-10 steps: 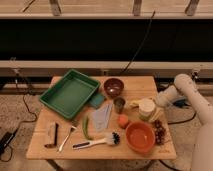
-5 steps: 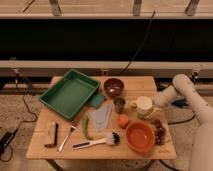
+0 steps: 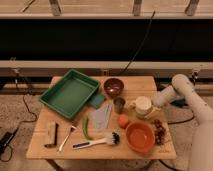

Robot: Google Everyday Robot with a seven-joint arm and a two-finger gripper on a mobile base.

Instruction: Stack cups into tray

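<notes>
I see the large green rectangular plastic tray [image 3: 69, 93] at centre left, empty. My end effector [image 3: 150, 105] sits right of centre against the wide cream-white cup [image 3: 143, 105]; grip state I cannot tell. I'd lift straight, clearing the dark grey tumbler [image 3: 119, 104].

We have one view, set high and back, looking down across the whole surface [image 3: 145, 85]; the tool [image 3: 150, 106] sits at right.
</notes>
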